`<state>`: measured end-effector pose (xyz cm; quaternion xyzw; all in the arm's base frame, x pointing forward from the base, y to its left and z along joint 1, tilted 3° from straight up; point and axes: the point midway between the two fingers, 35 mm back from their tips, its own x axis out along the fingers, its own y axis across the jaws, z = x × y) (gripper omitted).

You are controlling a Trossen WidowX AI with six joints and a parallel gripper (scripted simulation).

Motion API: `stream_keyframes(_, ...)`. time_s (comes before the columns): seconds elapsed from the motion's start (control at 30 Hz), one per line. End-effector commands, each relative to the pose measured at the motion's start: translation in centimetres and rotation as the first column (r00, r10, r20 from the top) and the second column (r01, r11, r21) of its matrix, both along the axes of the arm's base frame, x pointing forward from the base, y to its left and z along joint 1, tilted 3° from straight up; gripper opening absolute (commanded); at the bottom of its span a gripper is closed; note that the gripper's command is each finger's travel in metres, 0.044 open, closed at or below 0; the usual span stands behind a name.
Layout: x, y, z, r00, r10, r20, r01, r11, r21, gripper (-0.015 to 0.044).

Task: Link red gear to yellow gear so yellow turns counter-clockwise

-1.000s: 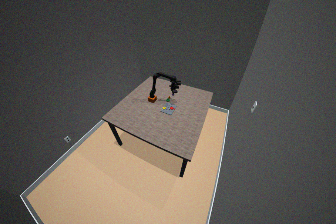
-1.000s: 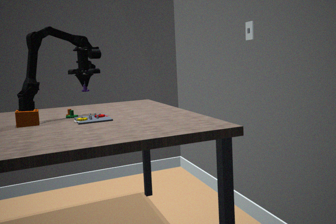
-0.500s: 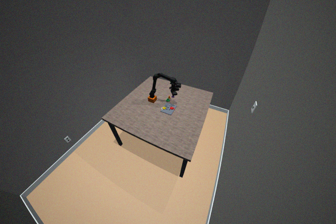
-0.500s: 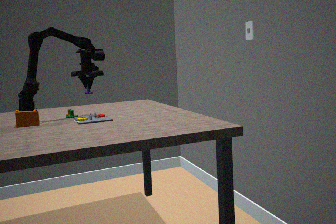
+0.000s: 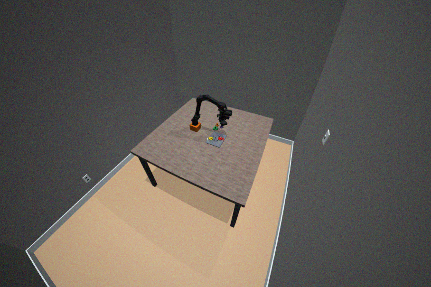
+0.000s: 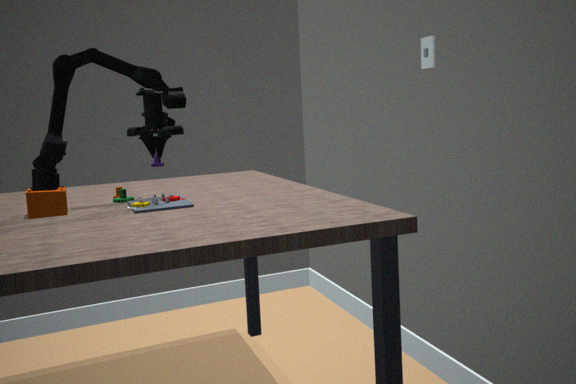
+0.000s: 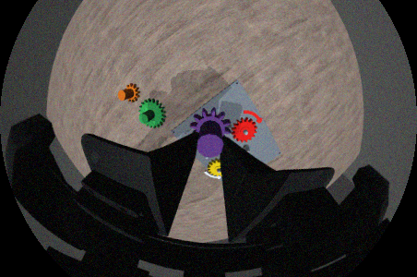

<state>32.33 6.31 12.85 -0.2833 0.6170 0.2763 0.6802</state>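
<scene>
My gripper (image 6: pixel 157 156) (image 7: pixel 209 138) is shut on the handle of the purple gear (image 6: pixel 157 164) (image 7: pixel 210 122) and holds it high in the air. In the wrist view the purple gear overlaps part of the grey board (image 5: pixel 217 144) (image 6: pixel 181 206) (image 7: pixel 268 150) and hides some pegs. The red gear (image 5: pixel 220 138) (image 6: pixel 171 198) (image 7: pixel 244 129) and the yellow gear (image 5: pixel 210 138) (image 6: pixel 141 204) (image 7: pixel 214 167) sit on the board. The green gear (image 5: pixel 215 128) (image 6: pixel 122 198) (image 7: pixel 156 113) and the orange gear (image 5: pixel 217 124) (image 7: pixel 133 92) stand on the table beside the board.
The table (image 5: pixel 188 158) (image 6: pixel 261 212) (image 7: pixel 208 37) carries the board and loose gears. The arm's orange base (image 5: pixel 195 127) (image 6: pixel 46 202) stands to the left of the board in the top and exterior views. The red arrow (image 7: pixel 253 114) lies beside the red gear, the white arrow (image 7: pixel 211 175) beside the yellow gear.
</scene>
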Motion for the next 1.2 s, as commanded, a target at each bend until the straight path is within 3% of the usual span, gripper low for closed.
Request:
stream_keyframes(0.0,0.4,-0.9,-0.5,1.0,0.004,0.001,-0.004,1.0,0.003,0.0)
stream_keyframes(1.17,1.9,-9.4,-4.5,1.0,0.013,0.002,-0.013,1.0,-0.008,0.0)
